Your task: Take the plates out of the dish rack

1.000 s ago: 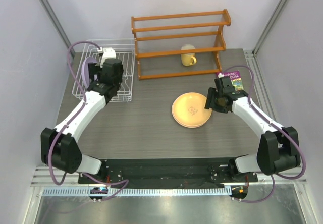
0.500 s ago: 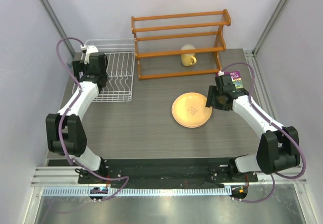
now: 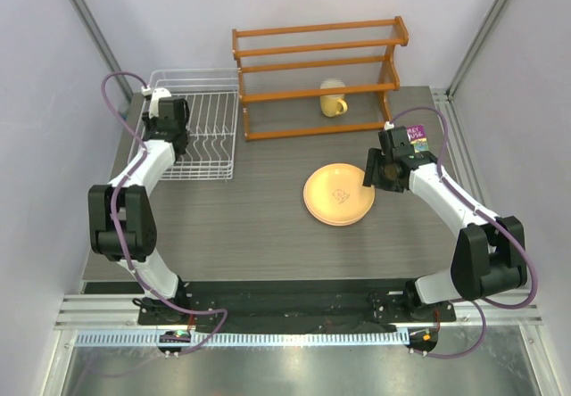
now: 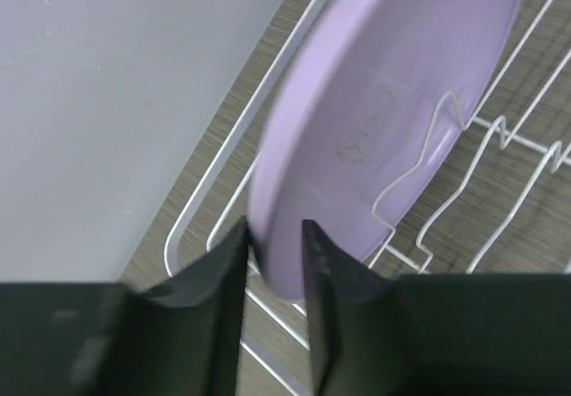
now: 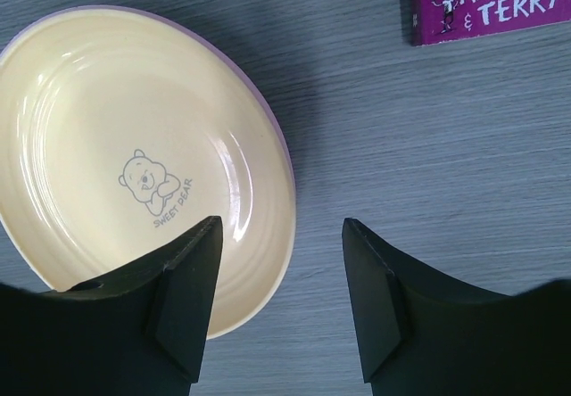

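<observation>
A lavender plate (image 4: 393, 102) stands on edge between the wires of the white dish rack (image 3: 201, 177) at the table's back left. My left gripper (image 3: 168, 115) reaches over the rack's left side. In the left wrist view its jaws (image 4: 274, 226) are shut on the plate's lower rim, one finger on each face. A yellow plate (image 3: 339, 194) with a bear print (image 5: 134, 164) lies flat mid-table, and a purple rim shows beneath it. My right gripper (image 3: 375, 180) hovers open over that plate's right edge (image 5: 281, 226), holding nothing.
An orange slatted shelf (image 3: 317, 75) stands at the back with a yellow mug (image 3: 333, 98) on its lower level. A purple book (image 3: 412, 137) (image 5: 491, 4) lies behind the right gripper. A grey wall runs close along the rack's left side.
The left arm swung from the rack's middle to its left back side, and its jaws closed from wide open onto the lavender plate's rim. The right arm barely moved.
</observation>
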Controlling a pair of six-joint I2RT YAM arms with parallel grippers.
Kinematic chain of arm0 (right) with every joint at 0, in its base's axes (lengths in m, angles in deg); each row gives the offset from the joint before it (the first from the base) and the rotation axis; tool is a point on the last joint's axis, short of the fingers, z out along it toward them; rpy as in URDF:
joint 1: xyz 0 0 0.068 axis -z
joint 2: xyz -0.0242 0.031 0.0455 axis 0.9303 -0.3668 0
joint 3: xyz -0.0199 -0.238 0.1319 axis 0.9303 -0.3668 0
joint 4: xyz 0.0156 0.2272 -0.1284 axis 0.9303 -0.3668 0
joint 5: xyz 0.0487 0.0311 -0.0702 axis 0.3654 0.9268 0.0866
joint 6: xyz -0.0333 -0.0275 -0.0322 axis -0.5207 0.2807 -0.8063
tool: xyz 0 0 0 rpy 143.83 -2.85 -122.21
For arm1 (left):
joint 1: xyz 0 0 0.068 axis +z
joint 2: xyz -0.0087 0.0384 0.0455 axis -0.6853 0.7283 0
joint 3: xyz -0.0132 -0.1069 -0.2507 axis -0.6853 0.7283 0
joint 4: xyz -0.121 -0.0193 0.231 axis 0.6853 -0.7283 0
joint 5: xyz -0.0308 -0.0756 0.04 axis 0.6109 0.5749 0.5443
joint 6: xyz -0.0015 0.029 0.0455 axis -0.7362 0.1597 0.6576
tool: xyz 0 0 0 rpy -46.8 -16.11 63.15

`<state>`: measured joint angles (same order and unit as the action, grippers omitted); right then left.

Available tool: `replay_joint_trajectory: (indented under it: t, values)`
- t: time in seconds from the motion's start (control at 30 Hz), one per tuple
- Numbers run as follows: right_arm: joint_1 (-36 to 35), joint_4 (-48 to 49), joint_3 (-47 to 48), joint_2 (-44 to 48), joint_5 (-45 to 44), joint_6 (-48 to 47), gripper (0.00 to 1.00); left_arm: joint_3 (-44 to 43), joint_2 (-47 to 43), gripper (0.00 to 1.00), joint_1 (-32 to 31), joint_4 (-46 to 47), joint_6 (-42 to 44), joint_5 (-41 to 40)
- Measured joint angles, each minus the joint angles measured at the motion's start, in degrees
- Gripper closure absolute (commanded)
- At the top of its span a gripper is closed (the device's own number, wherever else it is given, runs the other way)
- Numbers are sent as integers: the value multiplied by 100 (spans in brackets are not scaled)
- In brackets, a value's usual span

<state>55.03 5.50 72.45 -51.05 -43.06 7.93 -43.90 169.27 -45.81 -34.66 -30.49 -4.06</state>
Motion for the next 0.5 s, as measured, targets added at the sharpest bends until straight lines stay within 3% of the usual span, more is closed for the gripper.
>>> replay_joint_trajectory:
  t: [0.1,0.5]
  values:
    - [9,4,0,-2,17,0,39,-37,-4,100,7,2,-2,-85]
    - [9,42,-13,-2,33,-2,39,-63,-22,100,42,-31,9,-179]
